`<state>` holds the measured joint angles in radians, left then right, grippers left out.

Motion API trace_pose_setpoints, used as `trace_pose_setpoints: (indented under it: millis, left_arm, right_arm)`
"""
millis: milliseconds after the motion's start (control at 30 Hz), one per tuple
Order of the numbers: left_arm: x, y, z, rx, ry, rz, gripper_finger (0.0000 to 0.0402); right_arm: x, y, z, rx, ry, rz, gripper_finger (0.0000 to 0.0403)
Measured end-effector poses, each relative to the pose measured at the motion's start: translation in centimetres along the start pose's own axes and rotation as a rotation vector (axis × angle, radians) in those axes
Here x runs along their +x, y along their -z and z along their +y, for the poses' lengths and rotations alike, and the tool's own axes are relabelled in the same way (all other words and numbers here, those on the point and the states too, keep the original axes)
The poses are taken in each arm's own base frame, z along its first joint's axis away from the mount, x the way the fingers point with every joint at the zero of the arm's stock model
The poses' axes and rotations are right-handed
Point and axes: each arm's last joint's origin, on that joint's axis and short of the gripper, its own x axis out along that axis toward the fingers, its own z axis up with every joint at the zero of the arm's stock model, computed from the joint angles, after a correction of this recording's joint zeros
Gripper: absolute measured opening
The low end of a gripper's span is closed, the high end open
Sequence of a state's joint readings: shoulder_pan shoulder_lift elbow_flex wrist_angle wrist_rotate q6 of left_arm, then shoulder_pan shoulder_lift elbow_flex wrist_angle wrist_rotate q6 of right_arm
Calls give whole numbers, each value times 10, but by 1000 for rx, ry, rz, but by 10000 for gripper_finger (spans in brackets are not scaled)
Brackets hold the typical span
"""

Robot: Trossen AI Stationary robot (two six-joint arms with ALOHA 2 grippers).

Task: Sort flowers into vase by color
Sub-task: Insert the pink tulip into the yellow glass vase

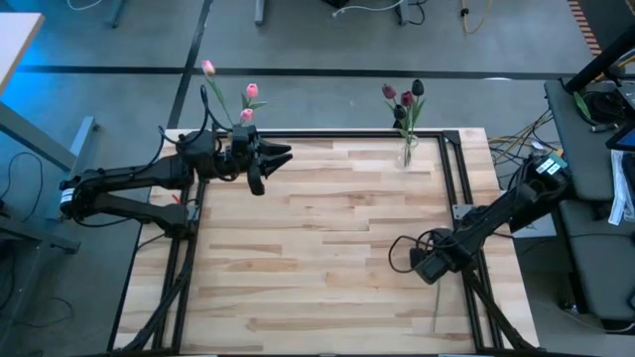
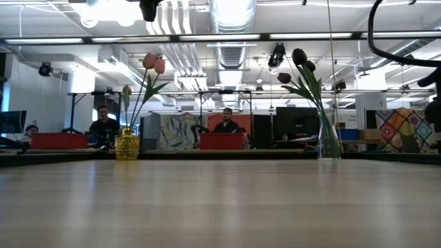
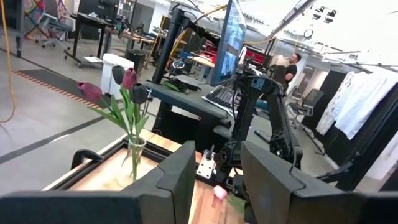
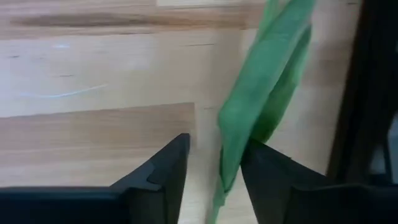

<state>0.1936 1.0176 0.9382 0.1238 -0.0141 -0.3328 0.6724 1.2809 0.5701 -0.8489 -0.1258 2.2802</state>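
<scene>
Pink tulips (image 1: 252, 90) stand in a yellow vase (image 2: 127, 146) at the table's far left. Maroon tulips (image 1: 405, 97) stand in a clear glass vase (image 1: 405, 151) at the far right. One more tulip lies flat on the table near the right edge; its thin stem (image 1: 437, 309) runs toward the near edge, and its pink head (image 3: 219, 193) shows in the left wrist view. My right gripper (image 1: 429, 268) is low over it, open, with a green leaf (image 4: 261, 81) between its fingers. My left gripper (image 1: 270, 159) hovers open beside the yellow vase, holding nothing. My right gripper (image 4: 216, 142) comes down from above with one finger on each side of the lying tulip's leaf. The leaf's lower part (image 4: 231, 168) runs close along one finger (image 4: 261, 163). I cannot tell whether they touch. The tulip lies on the table.
Black frame rails run along the table's right edge (image 1: 458, 198), close to the right gripper. The wide middle of the wooden tabletop (image 1: 327, 228) is bare. People sit at desks in the room beyond the far edge.
</scene>
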Motion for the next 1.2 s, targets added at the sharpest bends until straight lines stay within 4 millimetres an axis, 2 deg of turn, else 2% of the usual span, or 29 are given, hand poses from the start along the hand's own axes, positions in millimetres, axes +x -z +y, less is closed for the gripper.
trace_pose_setpoints:
  millis: [100, 300, 567, 733, 1000, 1200]
  left_arm:
    - [0, 0, 0, -12, -1, -1, 115]
    - [0, -1, 1, -17, -12, -10, 115]
    - [-3, -5, 7, -71, -25, -25, 115]
    - [-2, -6, 9, -117, 11, -8, 115]
    - [-2, -5, 6, -121, 131, 32, 115]
    - [-3, -8, 4, -113, 193, 17, 115]
  right_arm:
    - [-2, 2, 2, -25, -27, -11, 108]
    - [-21, 9, 10, -72, -93, -48, 19]
    - [-73, 25, 29, -213, -322, -168, 13]
    - [-118, 24, 45, -378, -534, -373, 13]
    - [-184, -6, 69, -673, -658, -673, 13]
    - [-216, -37, 96, -929, -808, -839, 12]
